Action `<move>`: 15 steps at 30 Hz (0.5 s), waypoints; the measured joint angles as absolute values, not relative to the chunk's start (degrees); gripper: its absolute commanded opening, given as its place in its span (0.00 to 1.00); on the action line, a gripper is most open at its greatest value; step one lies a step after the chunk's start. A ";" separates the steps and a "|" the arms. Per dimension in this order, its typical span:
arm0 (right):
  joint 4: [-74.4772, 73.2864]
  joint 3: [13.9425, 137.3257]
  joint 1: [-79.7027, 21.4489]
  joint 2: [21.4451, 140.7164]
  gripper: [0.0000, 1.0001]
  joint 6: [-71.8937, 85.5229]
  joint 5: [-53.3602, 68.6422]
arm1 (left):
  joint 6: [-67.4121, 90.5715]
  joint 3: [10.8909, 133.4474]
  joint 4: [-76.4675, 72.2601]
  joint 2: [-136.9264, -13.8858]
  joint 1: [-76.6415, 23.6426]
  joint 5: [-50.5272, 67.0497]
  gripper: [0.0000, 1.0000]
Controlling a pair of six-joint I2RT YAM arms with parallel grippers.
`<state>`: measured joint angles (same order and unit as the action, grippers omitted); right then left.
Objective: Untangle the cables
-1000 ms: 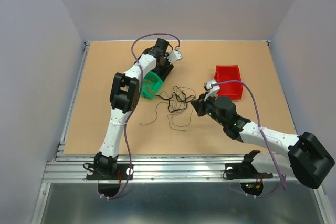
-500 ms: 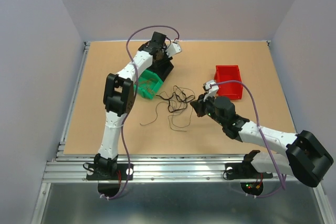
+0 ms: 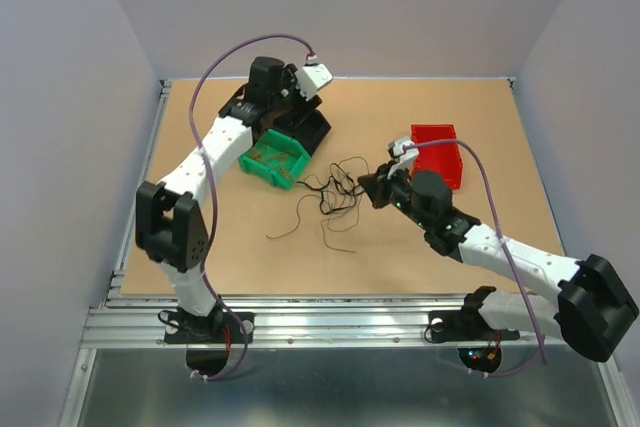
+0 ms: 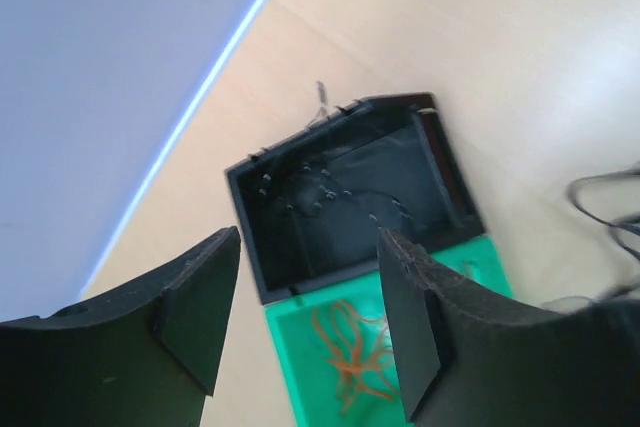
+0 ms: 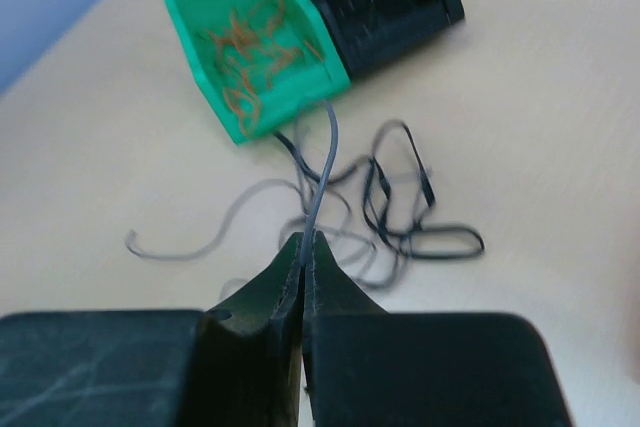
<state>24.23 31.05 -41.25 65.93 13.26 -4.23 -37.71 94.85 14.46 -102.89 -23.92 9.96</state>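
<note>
Now the left gripper point(image 4: 308, 277) hovers above the black bin point(image 4: 245, 232) with its fingers spread apart, and nothing is between them. The right gripper point(image 5: 302, 247) pinches one thin dark cable point(image 5: 326, 157) between its closed fingers. The other cables point(image 3: 335, 199) lie in loose loops on the table point(image 3: 200, 227), between this gripper and the green bin point(image 3: 265, 174). Orange wires point(image 5: 250, 47) lie inside the green bin.

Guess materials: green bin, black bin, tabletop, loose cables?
Green bin: moulded plastic, likely; uniform colour, slight sheen, thin walls.
Black bin: same look, darker and mostly matte.
Tabletop: matte tan board, maybe fibreboard; no grain visible.
Cables: thin plastic-jacketed wire, probably; they hold springy loops with a faint gloss.
</note>
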 measured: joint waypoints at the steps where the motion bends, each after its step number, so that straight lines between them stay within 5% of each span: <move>1: 22.85 33.87 -41.25 65.32 0.01 13.06 -3.51 | -36.12 90.63 12.38 -99.63 -23.90 11.81 0.70; 8: 14.96 52.64 -41.25 60.05 0.00 11.90 2.96 | -23.49 65.34 -8.56 -75.16 -23.97 23.29 0.77; 15: 11.51 68.31 -41.25 61.80 0.00 11.99 2.11 | -14.00 54.41 -25.93 -66.37 -23.97 30.48 0.77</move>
